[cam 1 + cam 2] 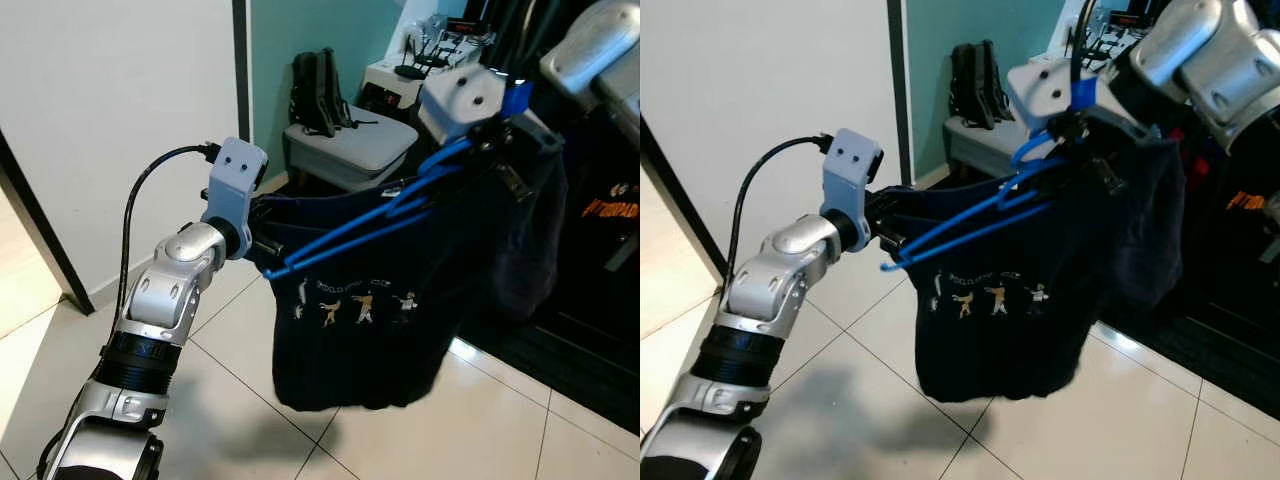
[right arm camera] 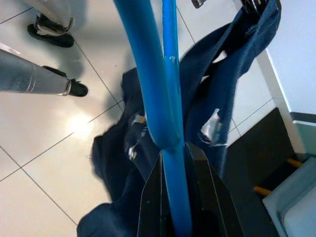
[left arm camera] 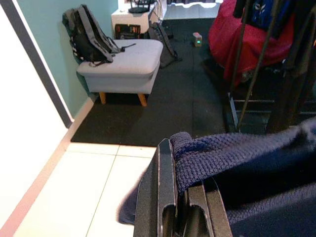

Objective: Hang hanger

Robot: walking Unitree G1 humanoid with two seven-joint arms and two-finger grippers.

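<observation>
Right end effector [image 2: 176, 207] clamping blue hanger [image 1: 360, 228], navy shirt [image 1: 360, 330] print unreadable

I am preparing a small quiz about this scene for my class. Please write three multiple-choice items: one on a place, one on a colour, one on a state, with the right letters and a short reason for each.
1. Where is the black backpack?
A. on the grey stool
B. on the tiled floor
C. on the left arm

2. What colour is the hanger?
A. red
B. blue
C. white

3. What is the state of the right gripper?
A. open in free air
B. shut on the shirt collar
C. shut on the hanger

Answers:
1 A: the backpack stands on the grey stool by the teal wall.
2 B: the bars in front of the dark navy shirt are bright blue.
3 C: in the right wrist view the jaws close around the blue bar, while the left gripper pinches the shirt fabric.
</observation>
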